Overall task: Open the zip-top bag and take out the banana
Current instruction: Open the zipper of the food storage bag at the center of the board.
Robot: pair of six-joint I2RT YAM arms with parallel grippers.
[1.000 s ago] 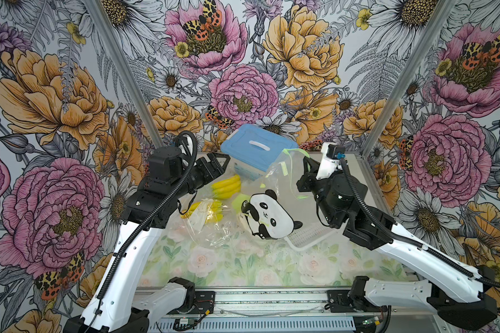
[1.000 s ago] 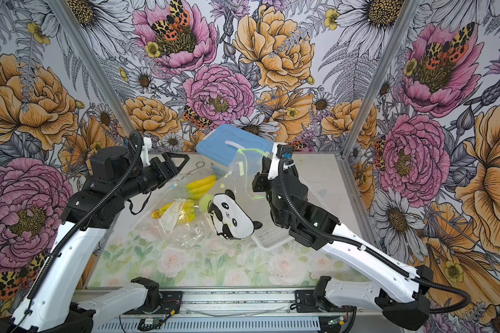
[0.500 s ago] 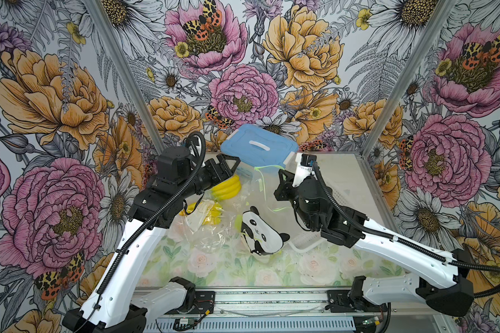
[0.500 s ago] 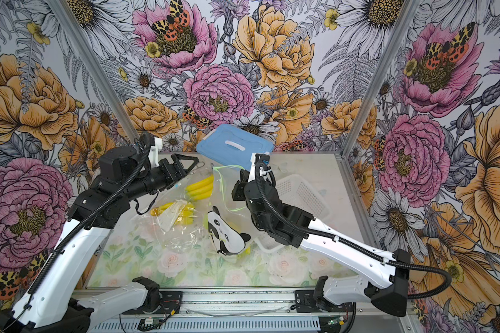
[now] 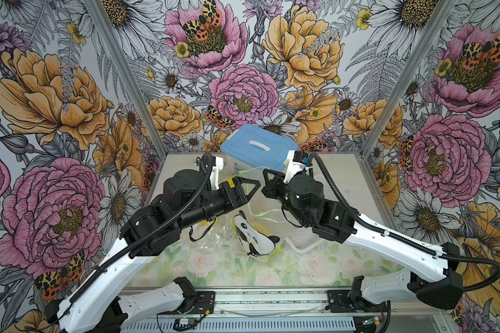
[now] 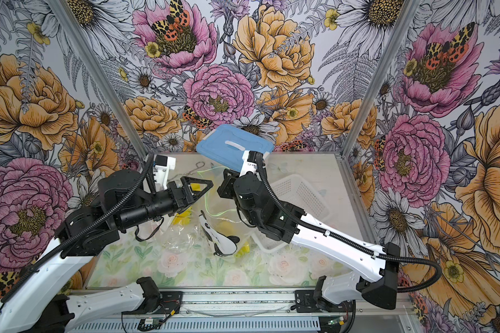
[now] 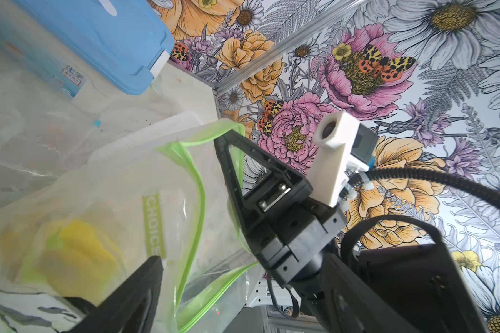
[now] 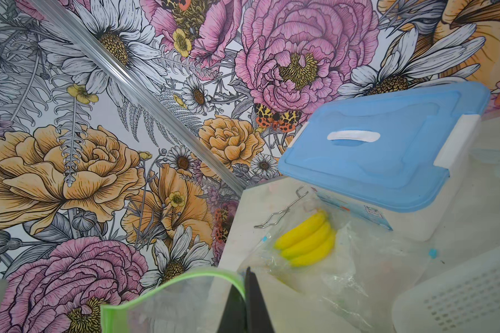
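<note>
Since the earlier frames both arms have closed in toward each other in front of the blue-lidded box point(image 5: 254, 147). The panda-faced item point(image 5: 253, 238) has turned from face-on to edge-on.

Top views: the right tool point(image 5: 267, 177) holds the zip-top bag point(image 6: 218, 201) aloft, just in front of the box. The left tool point(image 5: 250, 187) stands spread and empty near the bag's mouth; contact cannot be confirmed. The panda-faced item appears to hang low in the bag, above the worktop point(image 5: 220, 265).

Left wrist view: the right tool's jaws are pinched shut on the green zip rim, and the mouth already gapes. A yellow shape point(image 7: 78, 253) sits inside, blurred by film; I cannot tell whether it is a banana.

Right wrist view: a plain banana bunch point(image 8: 308, 240) lies just beside the box under a second clear film. Whether that film is sealed is unclear.

Judgement: the bag is thin, limp and slippery. Only the zip rim has any stiffness, so the free lip opposite the pinch is the place to take hold. The banana looks light, smooth and firm, and is best gripped across its middle.

Hidden: in both top views the left arm covers nearly all of the bunch. In the left wrist view both left fingers show, but they are cut off.
</note>
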